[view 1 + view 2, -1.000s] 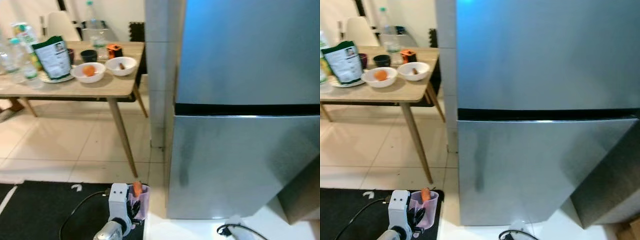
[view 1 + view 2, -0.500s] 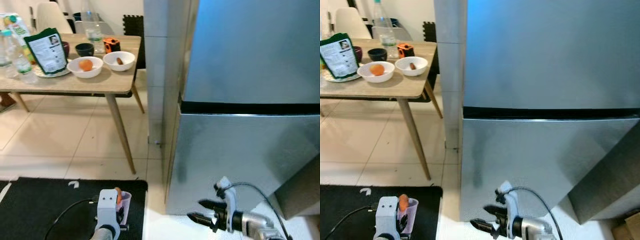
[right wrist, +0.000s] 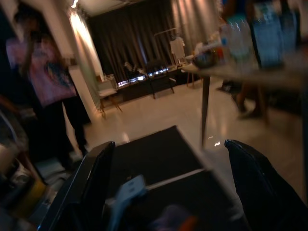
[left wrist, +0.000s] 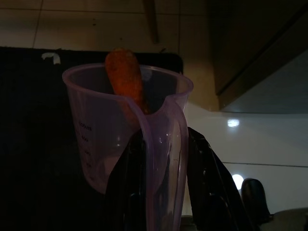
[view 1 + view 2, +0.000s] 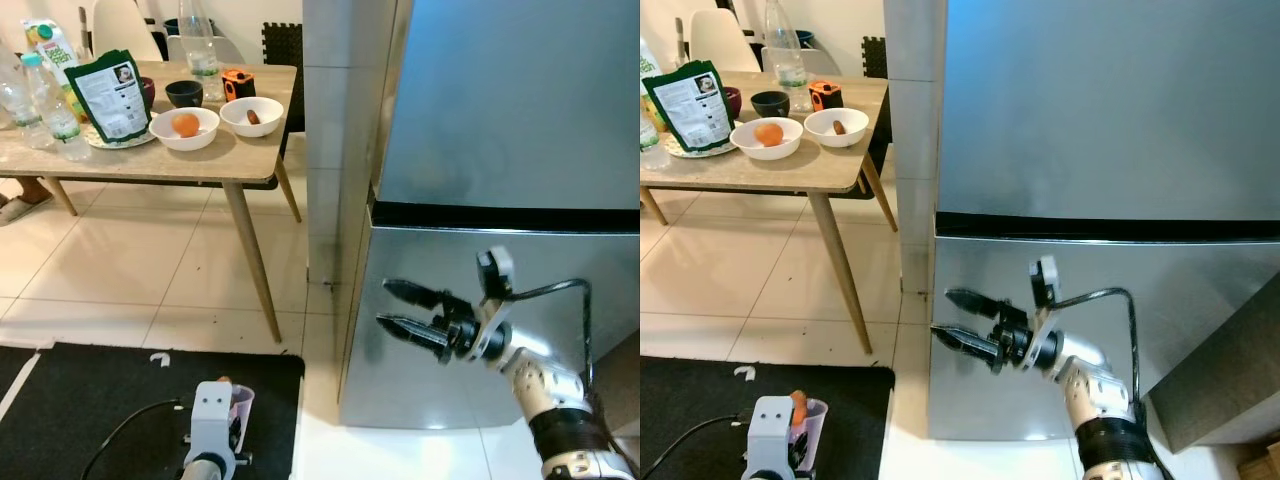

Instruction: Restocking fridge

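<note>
**Right hand raised at closed fridge; cup with carrot held low by left hand**

The fridge [image 5: 500,150] is seen closed, its upper and lower doors divided by a dark seam. The right hand [image 5: 402,309] is held in front of the lower door, near its left edge, with both black fingers spread apart and nothing gripped between them. Whether the fingers touch the door cannot be told.

The left hand [image 4: 161,159] is positioned low, above a black mat [image 5: 90,400]. Its fingers are pinched on the handle of a clear purple cup [image 4: 120,125], one finger on each side of the handle. The cup is held upright. A carrot [image 4: 124,79] stands in the cup, with its tip projecting above the rim.

A wooden table [image 5: 190,165] stands to the left of the fridge, well apart from both hands. Carried on it are a white bowl [image 5: 183,130] holding an orange fruit, a second white bowl [image 5: 251,116] just beside it holding a small brown item, a green bag [image 5: 110,92], a dark cup [image 5: 185,93], and several bottles [image 5: 50,95]. The floor [image 5: 120,270] is covered in pale tiles.
</note>
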Motion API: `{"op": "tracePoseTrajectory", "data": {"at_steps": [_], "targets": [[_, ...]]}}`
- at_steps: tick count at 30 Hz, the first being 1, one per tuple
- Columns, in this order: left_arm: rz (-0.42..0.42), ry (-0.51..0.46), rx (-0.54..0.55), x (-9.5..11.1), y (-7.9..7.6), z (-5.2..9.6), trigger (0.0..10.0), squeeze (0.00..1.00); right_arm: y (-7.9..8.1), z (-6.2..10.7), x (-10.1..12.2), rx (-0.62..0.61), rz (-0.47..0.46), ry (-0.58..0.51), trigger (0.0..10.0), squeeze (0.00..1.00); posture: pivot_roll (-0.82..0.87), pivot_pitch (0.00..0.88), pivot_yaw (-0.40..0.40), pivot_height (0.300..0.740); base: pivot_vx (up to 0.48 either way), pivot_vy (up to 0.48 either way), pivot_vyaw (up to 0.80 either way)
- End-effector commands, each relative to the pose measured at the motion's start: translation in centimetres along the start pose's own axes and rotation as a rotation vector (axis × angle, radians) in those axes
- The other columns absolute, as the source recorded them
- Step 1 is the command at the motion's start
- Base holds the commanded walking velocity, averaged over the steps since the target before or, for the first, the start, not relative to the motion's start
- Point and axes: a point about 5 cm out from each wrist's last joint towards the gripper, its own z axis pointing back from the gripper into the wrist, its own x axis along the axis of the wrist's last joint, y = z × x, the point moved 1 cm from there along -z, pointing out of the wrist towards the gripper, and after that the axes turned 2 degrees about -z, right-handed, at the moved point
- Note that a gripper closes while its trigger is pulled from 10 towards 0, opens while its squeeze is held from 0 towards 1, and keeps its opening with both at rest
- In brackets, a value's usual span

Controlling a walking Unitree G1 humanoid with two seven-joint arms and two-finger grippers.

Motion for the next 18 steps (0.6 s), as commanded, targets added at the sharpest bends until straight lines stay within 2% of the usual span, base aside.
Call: {"op": "tracePoseTrajectory", "data": {"at_steps": [1,2,3,4,5,6,11,13,14,15,18], "targets": [[-0.031,0.003,0.007,-0.2,0.5,0.2,10.0,0.0,0.1,-0.9,2.5,0.03,0.148,0.031,10.0,1.0,-0.05,0.067,-0.049,0.74,0.0,0.0,0.0],[-0.031,0.003,0.006,-0.3,0.4,0.2,10.0,0.0,0.3,-1.1,3.1,0.051,0.201,0.083,10.0,0.7,-0.05,0.068,-0.051,0.74,0.0,0.0,0.0],[-0.031,0.003,0.006,-0.3,0.4,0.2,10.0,0.0,0.3,-1.1,3.1,0.051,0.201,0.083,10.0,0.7,-0.05,0.068,-0.051,0.74,0.0,0.0,0.0],[-0.032,0.003,0.005,-0.3,0.3,0.2,10.0,0.0,0.6,-1.1,3.7,0.067,0.237,0.132,10.0,0.0,-0.05,0.069,-0.053,0.74,0.0,0.0,0.0],[-0.032,0.003,0.005,-0.3,0.3,0.2,10.0,0.0,0.6,-1.1,3.7,0.067,0.237,0.132,10.0,0.0,-0.05,0.069,-0.053,0.74,0.0,0.0,0.0],[-0.032,0.003,0.004,-0.3,0.3,0.2,10.0,0.0,0.9,-1.0,4.3,0.089,0.289,0.201,10.0,0.0,-0.05,0.07,-0.055,0.74,0.0,0.0,0.0],[-0.033,0.003,0.003,-0.3,0.2,0.2,10.0,0.0,1.0,-0.9,5.6,0.086,0.368,0.292,10.0,0.0,-0.05,0.069,-0.057,0.74,0.0,0.0,0.0],[-0.035,0.006,0.002,-0.4,0.2,0.2,10.0,0.0,0.2,-0.9,6.5,0.008,0.481,0.416,10.0,0.0,-0.05,0.063,-0.062,0.74,0.0,0.0,0.0],[-0.035,0.006,0.002,-0.4,0.2,0.2,10.0,0.0,0.2,-0.9,6.5,0.008,0.481,0.416,10.0,0.0,-0.05,0.063,-0.062,0.74,0.0,0.0,0.0],[-0.036,0.008,0.0,-0.5,0.1,0.3,10.0,0.0,-0.7,-0.9,6.9,-0.067,0.549,0.498,10.0,0.0,-0.05,0.059,-0.063,0.74,0.0,0.0,0.0],[-0.038,0.01,-0.002,-0.5,0.0,0.3,10.0,0.0,-1.3,-0.7,7.0,-0.12,0.591,0.559,10.0,0.0,-0.05,0.053,-0.065,0.74,0.0,0.0,0.0]]}}
